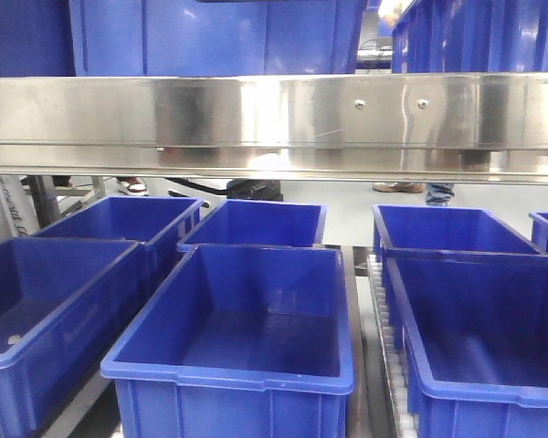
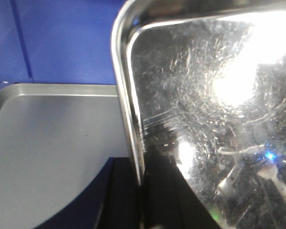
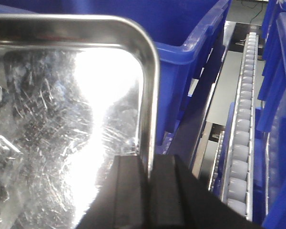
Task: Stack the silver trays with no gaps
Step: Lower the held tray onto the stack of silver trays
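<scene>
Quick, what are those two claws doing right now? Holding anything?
left gripper: closed, pinching the rim of a silver tray.
right gripper: closed, pinching a silver tray rim as well; it is the same one.

Front view looks forward and slightly down at mid range, under a long mirror-like steel beam (image 1: 274, 109), over open blue plastic bins (image 1: 233, 310); both wrist views sit very close on the rim of a shiny scratched steel tray (image 2: 214, 95), the right sharing bins and white roller track (image 3: 240, 143) with the front.
</scene>
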### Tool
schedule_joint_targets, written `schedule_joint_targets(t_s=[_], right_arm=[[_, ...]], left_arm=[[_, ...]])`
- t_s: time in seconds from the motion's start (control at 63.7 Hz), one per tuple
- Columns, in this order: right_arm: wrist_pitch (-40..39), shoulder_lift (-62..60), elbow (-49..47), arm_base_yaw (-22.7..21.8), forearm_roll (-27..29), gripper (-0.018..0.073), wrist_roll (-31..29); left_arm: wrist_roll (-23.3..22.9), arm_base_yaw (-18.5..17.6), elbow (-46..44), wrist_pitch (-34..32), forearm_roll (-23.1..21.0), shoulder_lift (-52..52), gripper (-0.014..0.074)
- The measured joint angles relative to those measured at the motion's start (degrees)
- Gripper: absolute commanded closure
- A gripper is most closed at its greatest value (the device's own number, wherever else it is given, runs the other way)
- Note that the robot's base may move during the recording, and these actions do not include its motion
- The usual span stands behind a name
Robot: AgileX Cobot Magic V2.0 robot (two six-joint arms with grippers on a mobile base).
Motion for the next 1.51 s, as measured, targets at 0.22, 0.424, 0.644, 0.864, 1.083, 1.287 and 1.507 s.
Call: schedule_joint_targets(t_s=[0.22, 0.424, 0.644, 0.864, 1.083, 1.287, 1.507], right_arm=[[-0.3, 0.1, 0.0, 1.0, 3.4, 0.0638, -0.2], [-0.5, 3.0, 0.0, 3.6, 4.8, 0.0638, -0.2], [-1.3, 6.0, 0.0, 5.4, 10.1, 0.0638, -0.1], [-3.3, 7.8, 0.0, 5.8, 11.5, 0.0638, -0.1], [-5.0, 8.5, 0.0, 5.8, 11.4, 0.0625, -0.1], [-8.6, 9.0, -0.1, 5.9, 11.5, 0.0375, -0.2], [-10.7, 9.0, -0.4, 5.9, 11.6, 0.0257, -0.3]], left_arm=[[-0.3, -0.2, -0.2, 3.2, 6.5, -0.1, 0.0615], [0.1, 0.3, -0.2, 8.3, 12.7, -0.2, 0.0615], [3.6, 4.2, -0.2, 7.9, 12.8, 0.4, 0.0615], [4.3, 6.4, -0.2, 5.8, 10.7, 2.8, 0.0615], [4.3, 6.8, -0.2, 4.4, 10.6, 4.6, 0.0584], [5.1, 6.8, -0.2, 4.3, 11.7, 6.3, 0.0331], [5.2, 6.8, -0.2, 2.1, 12.1, 6.4, 0.0237]])
